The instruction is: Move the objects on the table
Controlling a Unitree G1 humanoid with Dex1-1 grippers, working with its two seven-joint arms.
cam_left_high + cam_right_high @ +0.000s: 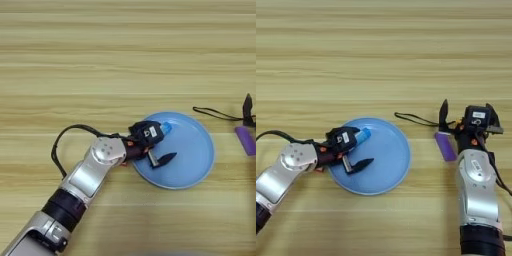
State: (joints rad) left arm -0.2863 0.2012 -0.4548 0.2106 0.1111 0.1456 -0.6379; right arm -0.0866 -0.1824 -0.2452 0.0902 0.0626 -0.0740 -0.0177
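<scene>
Blue tube (363, 134), pale at its tip and mostly hidden by the hand around it, sits in the still open, closing left gripper (354, 150) over the left rim of the round blue plate (391, 165). One black finger (361, 164) sticks out low over the plate's floor, the tube not yet held between it and the upper finger. Apart from that, nothing lies loose on the plate. The plate rests on the light wooden table (381, 55). Right of the plate, a purple object (445, 146) lies flat on the wood, with a thin black strap (413, 119) running leftward just above it. The right gripper (466, 116) hovers over this spot, its black fingers spread wide apart, holding nothing.
</scene>
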